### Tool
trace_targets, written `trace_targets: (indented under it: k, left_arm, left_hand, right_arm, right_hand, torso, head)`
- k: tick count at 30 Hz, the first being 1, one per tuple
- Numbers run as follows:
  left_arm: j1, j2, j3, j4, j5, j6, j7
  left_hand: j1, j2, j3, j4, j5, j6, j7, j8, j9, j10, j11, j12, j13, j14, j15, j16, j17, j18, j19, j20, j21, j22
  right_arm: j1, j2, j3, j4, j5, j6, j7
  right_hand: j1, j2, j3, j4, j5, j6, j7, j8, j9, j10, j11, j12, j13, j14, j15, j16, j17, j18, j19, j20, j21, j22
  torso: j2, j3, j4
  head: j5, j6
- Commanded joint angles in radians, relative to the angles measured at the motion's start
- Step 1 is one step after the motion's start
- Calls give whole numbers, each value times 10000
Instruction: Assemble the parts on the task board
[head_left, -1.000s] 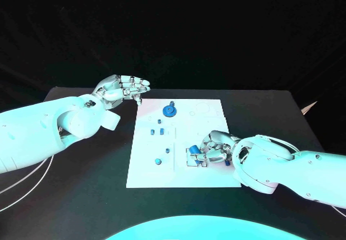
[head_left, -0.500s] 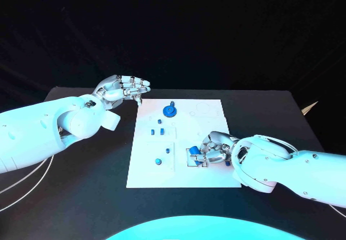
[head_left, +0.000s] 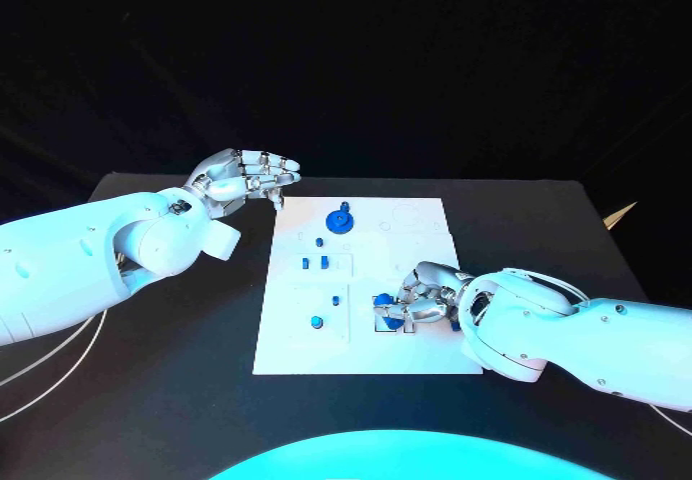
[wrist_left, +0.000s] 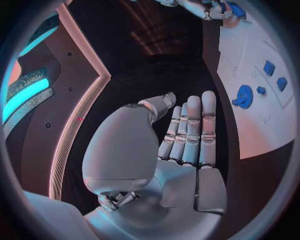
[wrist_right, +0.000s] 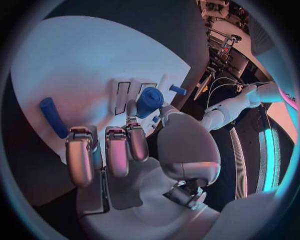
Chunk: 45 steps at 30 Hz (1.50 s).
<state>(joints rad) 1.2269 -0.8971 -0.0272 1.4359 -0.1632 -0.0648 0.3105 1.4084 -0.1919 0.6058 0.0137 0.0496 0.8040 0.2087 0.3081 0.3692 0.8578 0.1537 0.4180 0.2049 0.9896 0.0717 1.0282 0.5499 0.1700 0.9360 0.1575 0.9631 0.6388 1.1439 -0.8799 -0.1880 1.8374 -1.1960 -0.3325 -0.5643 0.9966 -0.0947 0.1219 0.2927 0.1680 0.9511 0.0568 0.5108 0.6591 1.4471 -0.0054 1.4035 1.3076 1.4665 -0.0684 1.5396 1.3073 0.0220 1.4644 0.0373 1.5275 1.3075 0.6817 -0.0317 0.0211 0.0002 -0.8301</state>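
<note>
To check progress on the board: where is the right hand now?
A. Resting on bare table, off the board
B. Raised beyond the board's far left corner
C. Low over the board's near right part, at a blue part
C: the right hand is down on the board, its fingers around a blue part.

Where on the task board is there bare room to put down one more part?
The task board is bare along its near edge, below the small blue part, and in its far right corner beside the blue wheel. It is crowded at the right hand and the blue cylinder.
</note>
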Motion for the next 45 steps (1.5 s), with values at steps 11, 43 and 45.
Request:
trace_targets:
  k: [11,43,45]
  left_arm:
    - [5,12,7,16,49,93,85]
    - [4,0,7,11,49,118,82]
    - [4,-1,7,9,49,116,82]
  left_hand:
    - [-68,29,42,28,30,30,47,35,-8,-19,-22,63,-9,-52,2,-24,-9,156,-51,45,4,13]
    - [-55,36,58,16,30,34,43,44,-11,-11,-27,86,-11,-55,-3,-23,-11,158,-53,41,7,14]
    - [-55,36,58,16,30,34,43,44,-11,-11,-27,86,-11,-55,-3,-23,-11,158,-53,41,7,14]
  right_arm:
    - [-17,36,1,49,-88,-69,209]
    - [-51,-615,3,642,-406,266,657]
    - [-51,-572,3,563,-443,239,614]
  right_hand:
    - [-808,60,-1547,13,-1175,-199,137,-19,59,-229,26,-491,772,892,-12,-9,1906,-107,947,-33,-140,2481]
    - [2308,420,-1455,-331,-412,-33,50,0,89,84,-56,-161,1178,905,-76,9,1959,-139,982,-80,26,2526]
    - [2366,477,-1414,-310,-416,-18,46,-2,83,90,-60,-155,1187,903,-80,4,1948,-140,983,-82,28,2526]
  torso:
    - [-3,8,-9]
    - [2,11,13]
    - [2,8,6]
  head:
    - [-13,7]
    - [-38,28]
    - [-37,24]
